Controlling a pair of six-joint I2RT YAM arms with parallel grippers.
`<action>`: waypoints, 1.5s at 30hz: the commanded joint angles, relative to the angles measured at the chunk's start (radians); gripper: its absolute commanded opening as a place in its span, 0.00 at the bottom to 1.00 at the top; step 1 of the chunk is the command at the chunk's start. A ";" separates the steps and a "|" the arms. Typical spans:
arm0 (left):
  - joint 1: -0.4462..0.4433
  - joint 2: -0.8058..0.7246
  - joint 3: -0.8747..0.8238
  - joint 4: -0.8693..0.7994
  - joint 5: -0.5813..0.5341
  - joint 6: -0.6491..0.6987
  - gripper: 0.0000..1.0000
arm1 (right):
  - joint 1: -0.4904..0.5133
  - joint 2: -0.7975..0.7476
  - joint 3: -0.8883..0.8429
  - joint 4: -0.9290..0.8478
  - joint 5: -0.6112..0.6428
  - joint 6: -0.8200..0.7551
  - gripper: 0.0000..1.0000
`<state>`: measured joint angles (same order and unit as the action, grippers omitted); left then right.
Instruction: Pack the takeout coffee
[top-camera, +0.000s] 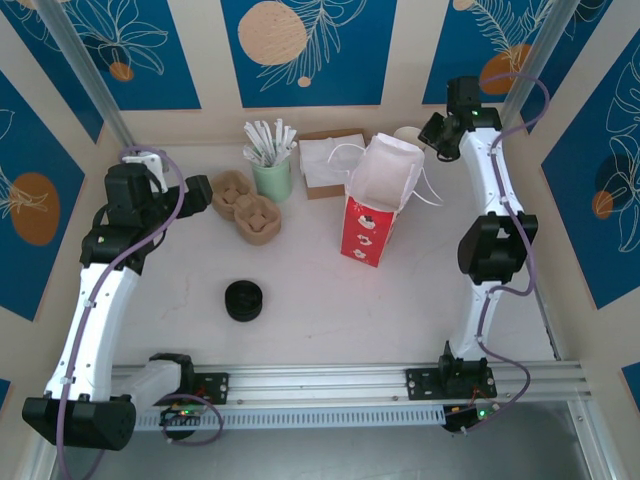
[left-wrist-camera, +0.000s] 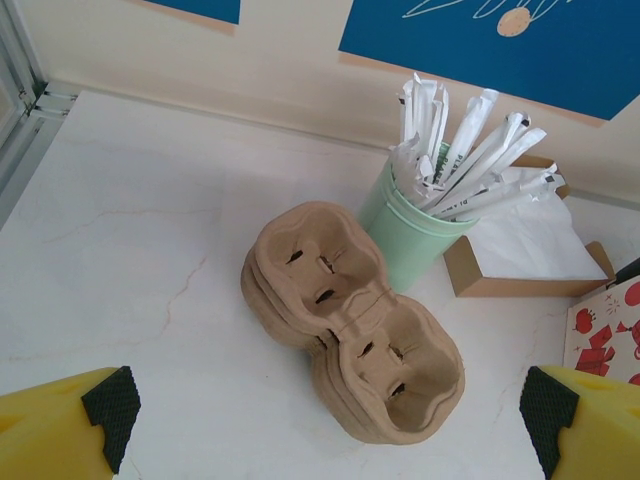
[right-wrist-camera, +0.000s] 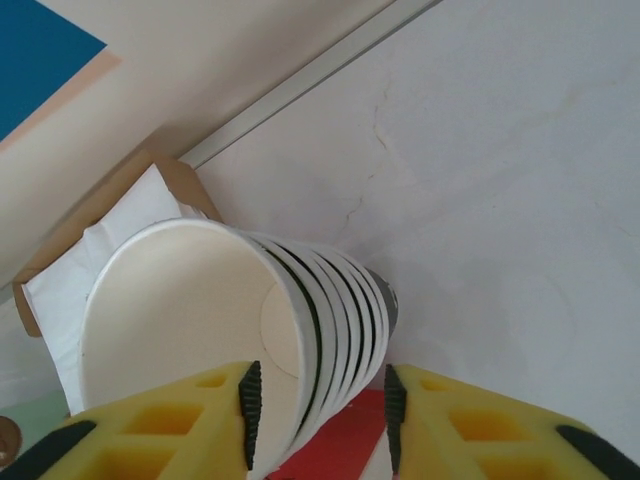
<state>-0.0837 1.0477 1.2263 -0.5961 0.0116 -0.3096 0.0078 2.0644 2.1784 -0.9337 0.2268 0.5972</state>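
Note:
The takeout coffee is out of view. A stack of lidless white-and-dark cups (right-wrist-camera: 200, 320) lies right in front of my right gripper (right-wrist-camera: 320, 400). Its left pad sits inside the top cup's mouth and its right pad outside the stack, with a thin gap of red showing beside that pad. From above, that gripper (top-camera: 432, 135) is at the back right by the cup stack (top-camera: 408, 133). The red-and-white bag (top-camera: 372, 215) stands open-topped in the middle. My left gripper (left-wrist-camera: 328, 410) is wide open and holds nothing, hovering over brown pulp cup carriers (left-wrist-camera: 350, 320).
A low stack of black lids (top-camera: 245, 300) sits front left of centre. A mint cup of wrapped straws (top-camera: 272, 178) and a cardboard box of napkins (top-camera: 325, 160) stand at the back. The pulp carriers (top-camera: 245, 205) lie left of the straws. Walls enclose the table.

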 joint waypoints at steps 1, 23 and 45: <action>-0.007 -0.025 0.019 -0.016 0.009 -0.017 0.99 | 0.010 0.017 0.045 -0.022 -0.033 -0.018 0.33; -0.008 -0.050 0.023 -0.045 -0.007 -0.013 0.99 | 0.029 0.088 0.098 -0.034 -0.026 -0.023 0.28; -0.007 -0.044 0.081 -0.071 0.011 -0.008 0.99 | 0.038 -0.006 0.334 -0.145 -0.028 -0.069 0.00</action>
<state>-0.0837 1.0134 1.2652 -0.6529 0.0113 -0.3092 0.0402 2.1384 2.4573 -1.0435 0.2092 0.5514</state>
